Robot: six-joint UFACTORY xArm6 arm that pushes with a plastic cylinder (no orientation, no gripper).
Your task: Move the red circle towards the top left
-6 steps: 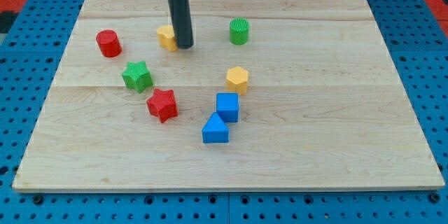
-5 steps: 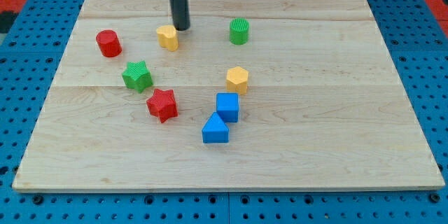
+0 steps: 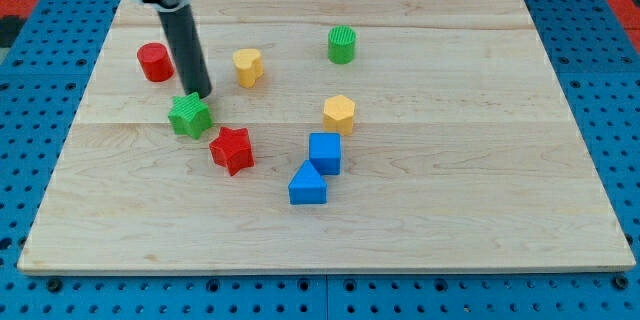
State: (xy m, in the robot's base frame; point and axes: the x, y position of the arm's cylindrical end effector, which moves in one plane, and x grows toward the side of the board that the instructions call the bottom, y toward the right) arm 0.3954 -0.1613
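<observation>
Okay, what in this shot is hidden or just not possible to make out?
- Whether my tip touches the green star: in the camera view they meet at the star's top edge, with no gap to judge.
- The upper arm: cut off by the view's top edge.
- The board behind the rod, between the red circle and the yellow block: covered by the rod.

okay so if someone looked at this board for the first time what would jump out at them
The dark rod, with my tip right at the top edge of the green star, in the view's left half. Just left of the rod sits the red circle. Near the middle, a blue cube and a blue wedge-shaped block huddle together.
</observation>
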